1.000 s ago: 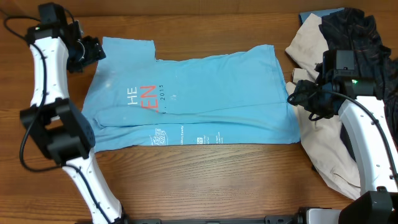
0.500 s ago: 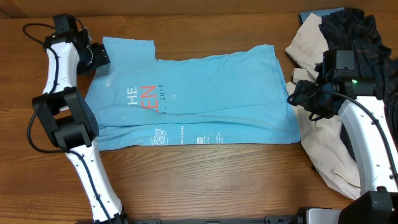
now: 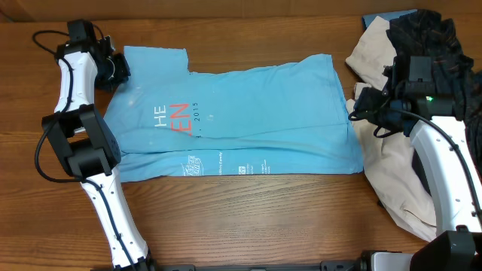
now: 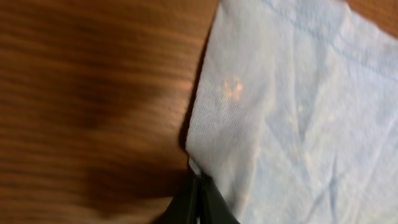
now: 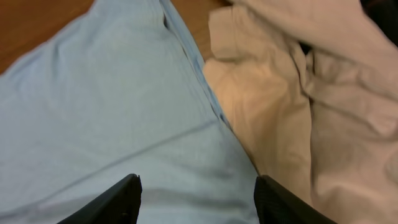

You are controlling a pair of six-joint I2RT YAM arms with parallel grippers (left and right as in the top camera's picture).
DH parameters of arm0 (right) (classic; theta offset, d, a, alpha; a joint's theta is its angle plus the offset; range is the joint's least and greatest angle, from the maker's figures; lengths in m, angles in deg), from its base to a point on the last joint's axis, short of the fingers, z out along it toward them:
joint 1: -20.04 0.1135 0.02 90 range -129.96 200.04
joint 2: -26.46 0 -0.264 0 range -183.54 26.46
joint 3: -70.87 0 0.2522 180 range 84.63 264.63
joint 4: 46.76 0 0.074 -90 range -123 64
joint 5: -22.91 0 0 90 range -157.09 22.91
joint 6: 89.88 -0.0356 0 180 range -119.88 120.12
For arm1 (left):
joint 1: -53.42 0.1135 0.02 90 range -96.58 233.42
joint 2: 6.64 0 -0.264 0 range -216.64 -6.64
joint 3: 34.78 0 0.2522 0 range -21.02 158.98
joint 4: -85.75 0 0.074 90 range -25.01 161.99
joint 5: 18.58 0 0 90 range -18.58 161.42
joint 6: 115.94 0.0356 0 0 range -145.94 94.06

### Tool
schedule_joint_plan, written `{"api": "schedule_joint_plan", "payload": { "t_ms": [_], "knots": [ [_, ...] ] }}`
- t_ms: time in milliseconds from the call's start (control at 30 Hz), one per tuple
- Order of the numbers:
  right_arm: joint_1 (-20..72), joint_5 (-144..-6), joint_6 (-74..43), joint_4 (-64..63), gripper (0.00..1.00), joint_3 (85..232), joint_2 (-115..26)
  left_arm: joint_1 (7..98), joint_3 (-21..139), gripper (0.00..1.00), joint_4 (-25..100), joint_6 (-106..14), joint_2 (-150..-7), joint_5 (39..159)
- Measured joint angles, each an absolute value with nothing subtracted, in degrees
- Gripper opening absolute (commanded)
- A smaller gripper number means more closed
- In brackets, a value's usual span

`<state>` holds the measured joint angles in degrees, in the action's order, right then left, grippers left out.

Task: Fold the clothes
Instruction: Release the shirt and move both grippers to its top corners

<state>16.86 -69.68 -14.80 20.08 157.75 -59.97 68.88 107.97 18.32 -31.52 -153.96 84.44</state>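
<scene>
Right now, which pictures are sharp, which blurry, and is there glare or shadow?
Overhead: sharp and evenly lit, large lettering on the light blue T-shirt readable. Left wrist: blurred, wood grain of the table smeared, a dark shadow on it, a small warm glint on the shirt. Right wrist: soft, cream garment shaded in its folds, no glare.

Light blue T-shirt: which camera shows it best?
Overhead. It shows the whole light blue T-shirt laid out, lettering included. The left wrist view shows only one blurred edge at the left gripper; the right wrist view shows a plain stretch beside the cream garment.
</scene>
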Motion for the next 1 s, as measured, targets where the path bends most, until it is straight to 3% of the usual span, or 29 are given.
{"api": "schedule_joint_plan", "payload": {
  "t_ms": [100, 200, 400, 667, 733, 833, 1000],
  "knots": [
    [16.9, -69.7, -14.7, 16.2, 0.52, 157.7, -60.0, 68.9, 109.3, 0.04, 14.4, -31.5, -154.3, 85.0],
    [16.9, -70.0, -13.5, 10.6, 0.52, 157.7, -60.7, 68.9, 111.6, 0.04, 9.5, -31.5, -154.9, 85.2],
    [17.1, -73.4, -9.2, -2.5, 0.63, 157.7, -67.4, 69.1, 117.6, 0.04, 3.1, -31.5, -154.8, 85.3],
    [17.1, -77.8, -6.3, -12.9, 0.7, 161.6, -86.0, 69.1, 119.3, 0.04, -3.6, -31.5, -154.8, 85.4],
    [17.1, -78.3, -4.9, -14.1, 0.78, 164.4, -90.3, 69.1, 119.3, 0.04, -4.4, -31.5, -154.8, 85.4],
    [17.1, -78.8, -2.9, -15.9, 0.83, 169.6, -95.5, 69.1, 119.3, 0.04, -5.5, -31.5, -154.8, 85.4],
    [17.1, -79.7, -1.5, -20.8, 0.84, 175.8, -100.8, 69.1, 119.3, 0.04, -6.4, -31.5, -154.8, 85.4]
  ]
}}
